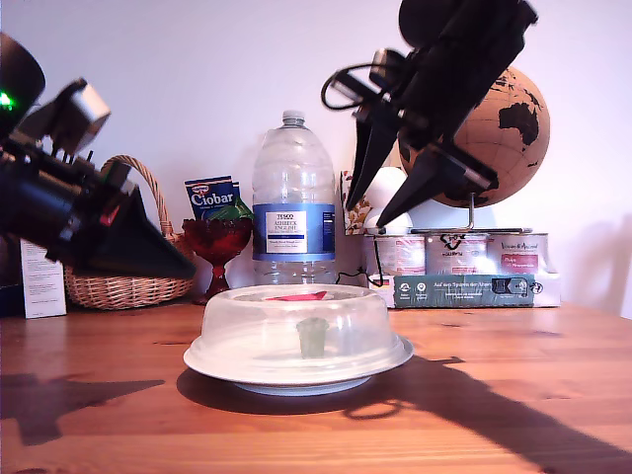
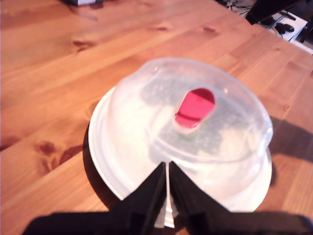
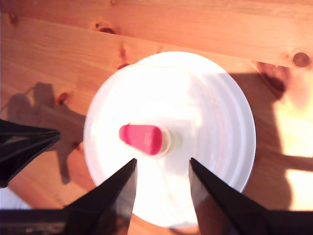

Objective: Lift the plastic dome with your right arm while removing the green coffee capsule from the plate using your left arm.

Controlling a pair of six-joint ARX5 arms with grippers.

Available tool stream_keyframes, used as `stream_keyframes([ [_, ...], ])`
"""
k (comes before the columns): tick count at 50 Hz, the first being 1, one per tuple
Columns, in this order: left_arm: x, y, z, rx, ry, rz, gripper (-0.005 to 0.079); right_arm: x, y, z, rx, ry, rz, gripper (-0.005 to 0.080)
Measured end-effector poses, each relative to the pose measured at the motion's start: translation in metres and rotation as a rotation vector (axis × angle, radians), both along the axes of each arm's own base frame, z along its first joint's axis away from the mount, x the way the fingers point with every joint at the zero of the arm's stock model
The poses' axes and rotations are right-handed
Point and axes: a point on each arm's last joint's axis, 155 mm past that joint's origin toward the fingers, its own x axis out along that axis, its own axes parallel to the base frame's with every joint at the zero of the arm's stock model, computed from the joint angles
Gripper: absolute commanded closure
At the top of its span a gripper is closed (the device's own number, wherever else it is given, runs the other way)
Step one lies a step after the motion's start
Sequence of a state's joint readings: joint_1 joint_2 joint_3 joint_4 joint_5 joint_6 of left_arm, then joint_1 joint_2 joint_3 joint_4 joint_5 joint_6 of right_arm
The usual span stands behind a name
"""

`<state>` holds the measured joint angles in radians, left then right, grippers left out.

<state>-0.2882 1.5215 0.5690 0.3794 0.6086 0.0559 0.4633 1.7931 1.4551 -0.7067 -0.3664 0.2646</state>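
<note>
While the wooden table fills most of what I see, the plate sits near its middle in the exterior view, with the plastic dome seated squarely over it, its flared rim resting on the plate all round. The red handle tab lies flat on the dome's crown. My second gripper hangs high above the dome (well clear of it), fingers spread apart with the tab showing just beyond the gap, and holds nothing. My first gripper hovers low at the exterior view's left, beside the dome's rim; its fingers are pressed nearly together with only a thin slit between them, empty. The green coffee capsule stands upright under the dome on the plate, apparently about centred, though the cloudy plastic blurs it in the exterior view and lets it show faintly in the second wrist view.
</note>
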Motion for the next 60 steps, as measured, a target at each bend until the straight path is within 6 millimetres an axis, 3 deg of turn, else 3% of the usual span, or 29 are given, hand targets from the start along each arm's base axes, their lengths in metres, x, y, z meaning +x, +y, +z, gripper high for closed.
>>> stream_keyframes([
  [11,0.007,-0.007,0.011,-0.019,-0.062,-0.011,0.0716,-0.007,0.014,-0.016,-0.016,0.025,0.035,0.0449],
  [30,0.004,-0.044,0.035,-0.048,-0.128,-0.105,0.0723,0.001,0.017,-0.013,-0.005,-0.008,0.029,0.0450],
  [35,0.006,-0.051,0.029,-0.042,-0.117,-0.114,0.0723,0.004,0.019,-0.011,0.004,-0.022,0.028,0.0450],
  [46,0.009,-0.051,-0.003,-0.008,-0.044,-0.107,0.0723,0.004,0.026,-0.008,0.014,-0.041,0.040,0.0450],
  [60,0.013,-0.046,-0.009,0.028,-0.045,-0.076,0.0730,0.006,0.028,-0.017,0.019,-0.021,0.028,0.0450],
])
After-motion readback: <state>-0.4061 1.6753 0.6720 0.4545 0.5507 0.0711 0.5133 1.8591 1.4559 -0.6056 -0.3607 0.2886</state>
